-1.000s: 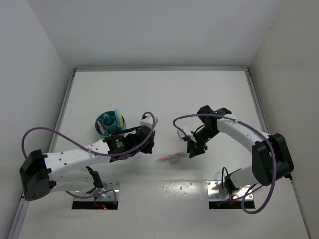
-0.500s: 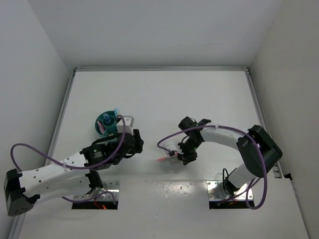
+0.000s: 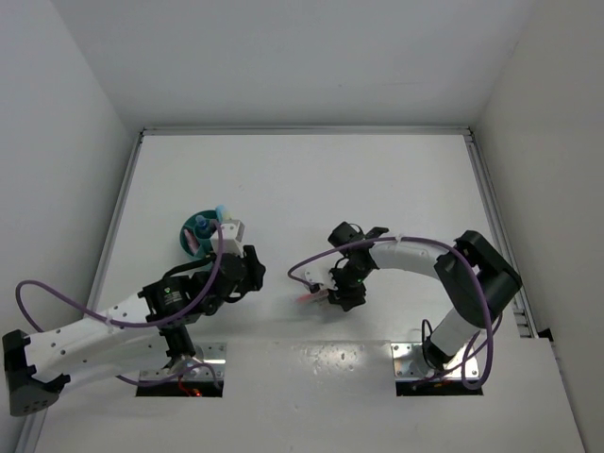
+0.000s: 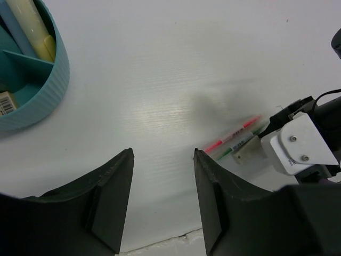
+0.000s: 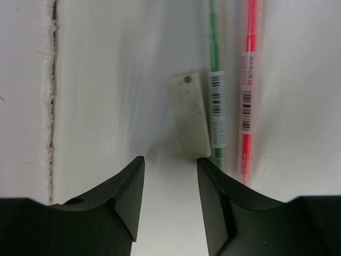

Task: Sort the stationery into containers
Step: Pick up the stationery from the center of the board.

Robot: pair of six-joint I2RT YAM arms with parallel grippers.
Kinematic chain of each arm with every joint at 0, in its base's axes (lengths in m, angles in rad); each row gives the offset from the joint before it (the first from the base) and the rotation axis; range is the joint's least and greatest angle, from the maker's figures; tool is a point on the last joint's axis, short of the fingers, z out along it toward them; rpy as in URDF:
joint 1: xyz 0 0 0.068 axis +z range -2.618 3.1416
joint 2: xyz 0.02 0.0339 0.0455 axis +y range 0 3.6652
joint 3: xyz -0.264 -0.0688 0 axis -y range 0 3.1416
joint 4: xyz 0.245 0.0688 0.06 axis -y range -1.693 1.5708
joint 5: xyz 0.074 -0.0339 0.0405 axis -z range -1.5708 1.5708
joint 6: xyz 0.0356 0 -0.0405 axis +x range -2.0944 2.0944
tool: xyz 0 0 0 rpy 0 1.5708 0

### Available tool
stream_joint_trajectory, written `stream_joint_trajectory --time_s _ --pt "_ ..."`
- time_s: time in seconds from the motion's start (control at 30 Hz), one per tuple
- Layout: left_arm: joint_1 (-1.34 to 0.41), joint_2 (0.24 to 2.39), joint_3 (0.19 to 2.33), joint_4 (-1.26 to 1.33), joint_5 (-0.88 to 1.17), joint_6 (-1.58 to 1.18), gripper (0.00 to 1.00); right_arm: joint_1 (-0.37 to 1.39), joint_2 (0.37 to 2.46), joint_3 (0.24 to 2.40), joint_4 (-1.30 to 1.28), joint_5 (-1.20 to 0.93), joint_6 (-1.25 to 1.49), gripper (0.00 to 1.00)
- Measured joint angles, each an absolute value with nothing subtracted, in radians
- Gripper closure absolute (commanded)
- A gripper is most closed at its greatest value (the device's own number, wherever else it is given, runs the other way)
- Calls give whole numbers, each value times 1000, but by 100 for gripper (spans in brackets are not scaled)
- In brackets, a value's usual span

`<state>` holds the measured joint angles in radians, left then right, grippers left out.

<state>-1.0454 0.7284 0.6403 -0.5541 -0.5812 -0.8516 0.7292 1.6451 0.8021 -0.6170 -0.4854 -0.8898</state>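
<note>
Right gripper: released, jaws apart, nothing between them. The beige eraser lies flat on the table at the centre of the right wrist view, just ahead of the jaw mouth. Its near end is about level with the fingertips.

A thin green pen lies against the eraser's right edge, touching or nearly so. Just right of that is a thin pink pen. The two pens are parallel and run up the frame. In the top view this cluster sits near centre, a little below mid-height.

Left gripper: also released, with bare table showing between its fingers. It hangs apart from the cluster. The teal organiser is at the upper left of the left wrist view, with a yellow stick standing in one compartment (the other compartments are partly cut off).

Handling, as judged:
- Eraser: light, low and probably slightly rubbery, so it should not slip once pinched.
- Grip: take it across its short width at mid-length.
- Risk: the right-hand finger has almost no room beside the green pen and may nudge it.
- Pens: light, stiff, smooth and round, so likely to roll. Pinch across the barrel near the middle.
</note>
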Motion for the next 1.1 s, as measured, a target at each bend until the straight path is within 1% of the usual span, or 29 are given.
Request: stream_joint_trajectory --time_s 0.1,0.17,0.23,0.5,0.73,0.83,0.93,0.97,1.07,1.1 --pt "-1045 724 640 -555 -581 -852 45 729 1645 805 -590 -464 -868 52" --pt "-1045 723 640 -556 -581 -852 45 729 1645 807 -570 -447 -856 49" --pt "-1045 723 640 -558 -580 -852 45 729 1645 807 -554 -437 -849 48" --pt "-1045 722 640 -566 -575 -855 45 735 1655 817 -510 -407 -836 48" --pt "-1045 690 663 -636 -611 -907 45 776 1658 818 -498 -408 -838 48" --pt "-1045 666 680 -651 -622 -918 45 797 1659 818 -498 -408 -842 54" --pt "-1045 641 693 -669 -633 -927 45 811 1662 819 -497 -406 -846 64" --pt "-1045 635 698 -675 -637 -929 45 815 1664 822 -497 -402 -848 71" --pt "-1045 623 714 -699 -648 -934 45 826 1665 822 -496 -394 -856 82" --pt "-1045 618 721 -708 -652 -937 45 827 1665 822 -496 -391 -857 89"
